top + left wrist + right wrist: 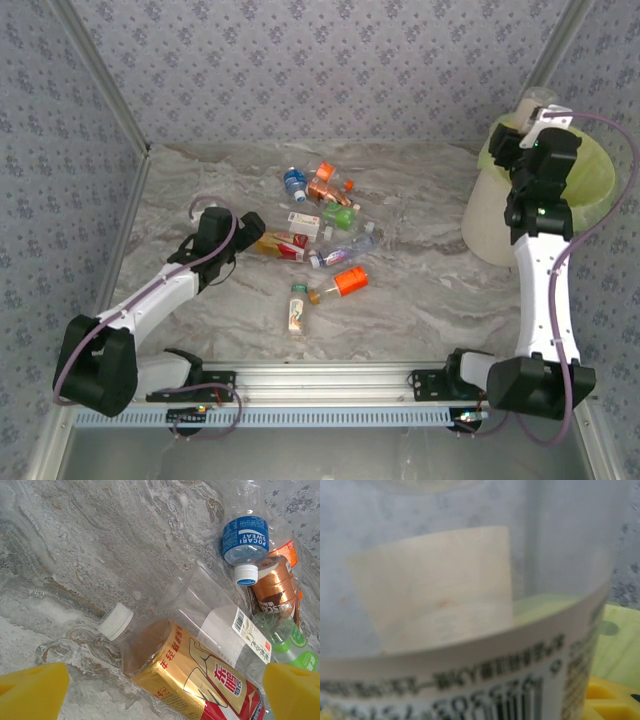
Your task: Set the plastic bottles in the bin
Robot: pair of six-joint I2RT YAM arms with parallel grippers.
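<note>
Right up against the right wrist camera there's a clear bottle (pixel 470 605) with a white label. It's clamped in the right pincer (pixel 532 118) and hanging over the bin (pixel 487 215), so it looks ready to drop. Most of the job's left though: roughly ten plastic bottles (pixel 325 215) lie scattered in the middle of the worktop (pixel 420 290). Left pincer (pixel 160 692) is spread wide, low over a gold-and-red bottle (pixel 195 680) lying between its fingers, not gripped yet.
</note>
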